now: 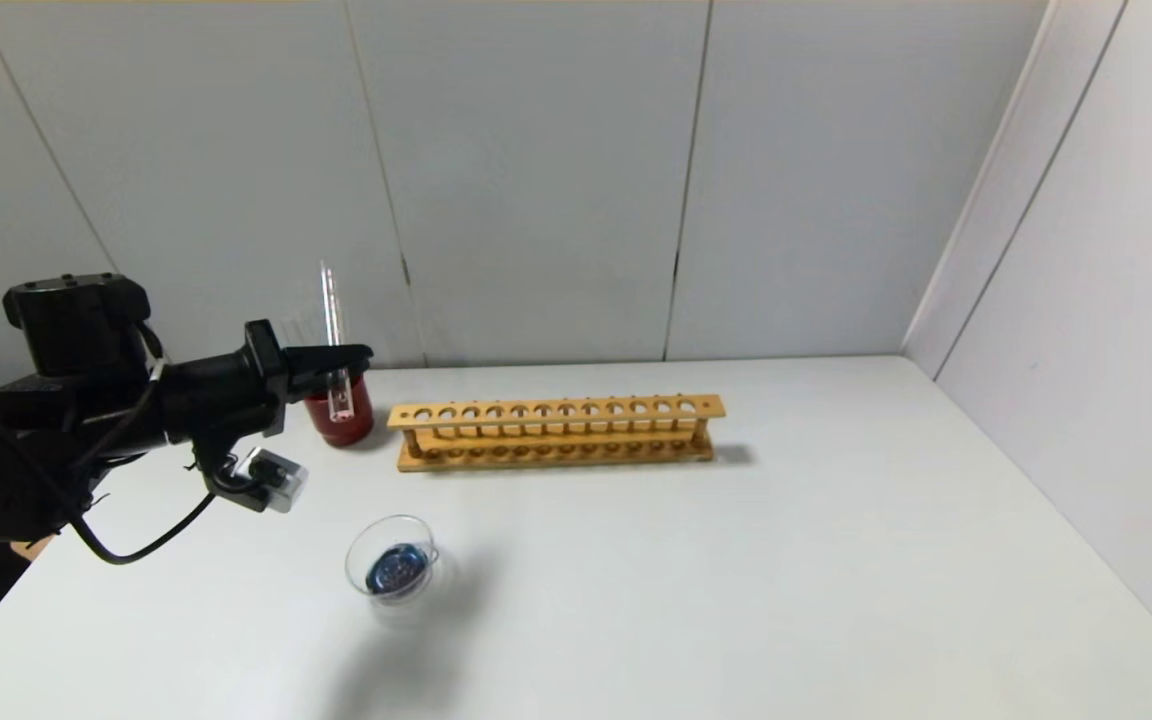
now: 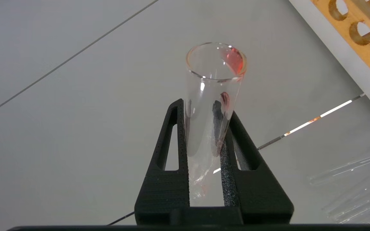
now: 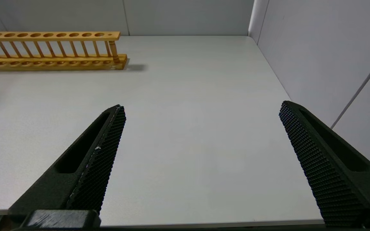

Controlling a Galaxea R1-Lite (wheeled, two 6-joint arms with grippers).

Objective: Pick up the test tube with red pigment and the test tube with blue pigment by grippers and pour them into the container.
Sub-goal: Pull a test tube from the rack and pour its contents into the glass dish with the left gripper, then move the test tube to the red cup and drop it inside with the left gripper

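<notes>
The left gripper is clamped on the test tube with red pigment, held upside down in front of the dark red cup with its mouth down; only reddish traces cling inside the glass. Nearer, the container, a low round clear beaker, holds dark blue liquid. The wooden rack stands empty. The right gripper hovers over the table, fingers wide apart, holding nothing.
</notes>
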